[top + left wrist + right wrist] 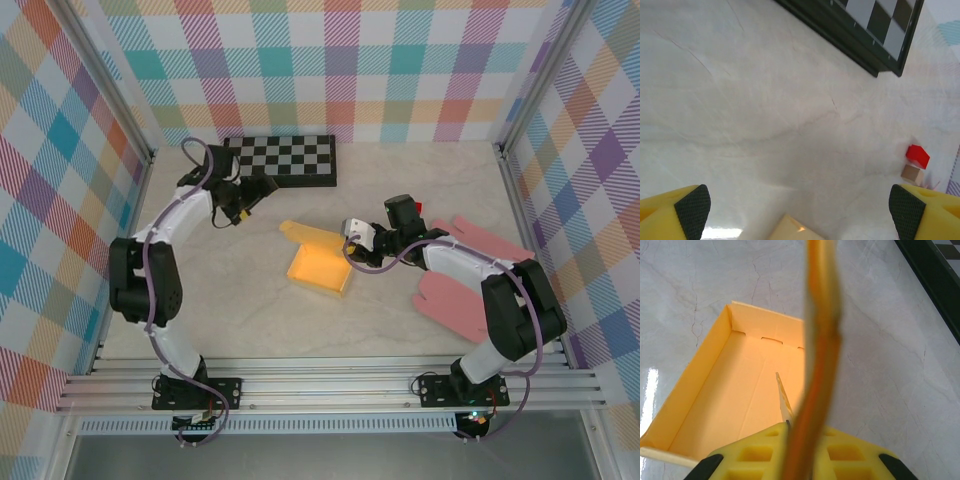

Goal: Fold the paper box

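The yellow paper box [320,268] lies open as a shallow tray at the table's middle, with a flap [300,232] sticking out at its far-left corner. My right gripper [352,242] is shut on the right end of the flap. In the right wrist view the flap [821,355] rises edge-on between my fingers [765,450], with the box's floor [735,400] to its left. My left gripper [243,205] hangs open near the chessboard, apart from the box. In the left wrist view its pads [692,210] stand wide, and a pale corner of the flap [792,229] shows between them.
A black-and-white chessboard [285,160] lies at the back, also seen as a chessboard [875,30] from the left wrist. A pink hand-shaped sheet [470,290] lies under the right arm. A small red piece [917,155] sits by a tan one [912,173]. Plaid walls enclose the table.
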